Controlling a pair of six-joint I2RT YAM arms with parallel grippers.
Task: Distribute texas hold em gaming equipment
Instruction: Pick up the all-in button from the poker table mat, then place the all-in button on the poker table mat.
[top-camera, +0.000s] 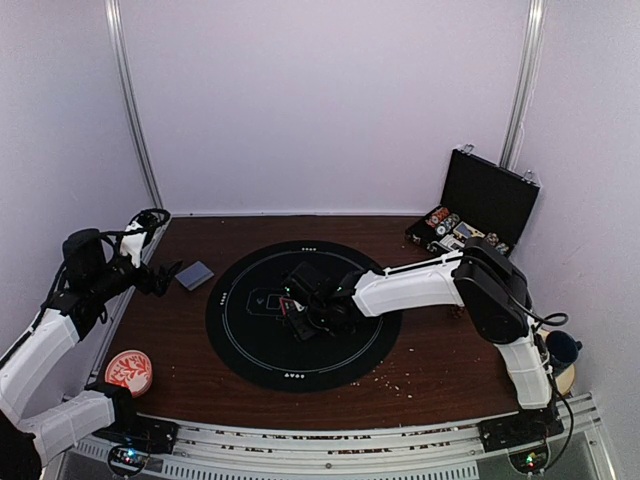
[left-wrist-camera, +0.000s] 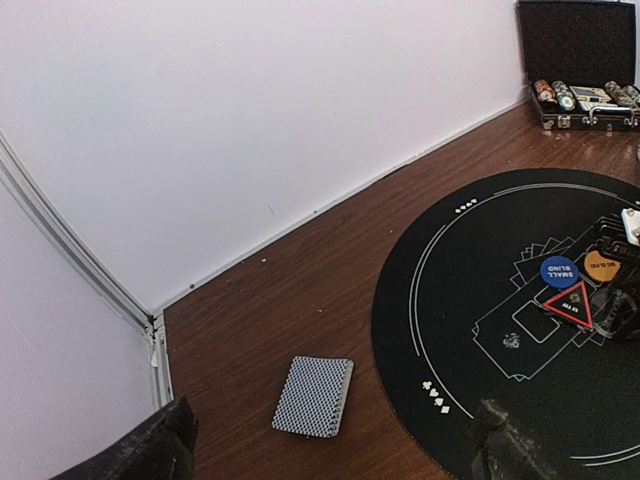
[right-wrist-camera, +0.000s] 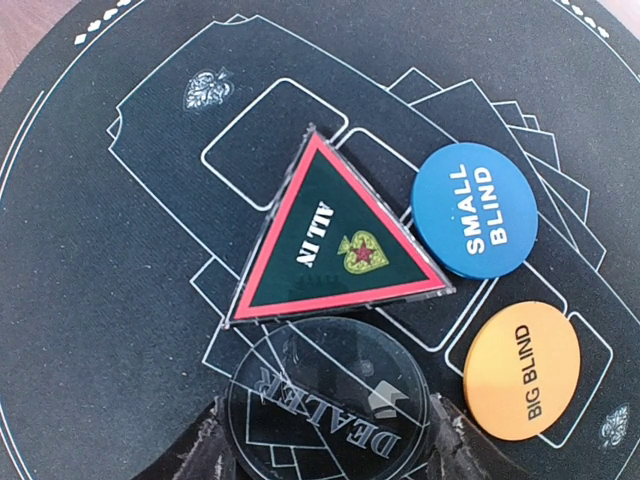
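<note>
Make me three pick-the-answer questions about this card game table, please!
1. Where is the deck of cards? A) on the bare table beside the black mat B) on the mat C) on the floor
2. What colour is the SMALL BLIND disc? A) orange B) green C) blue
3. The case at the back is: A) shut B) open C) upside down
Answers: 1 A, the deck lies on wood, off the mat. 2 C, its face is blue. 3 B, its lid stands up.
</note>
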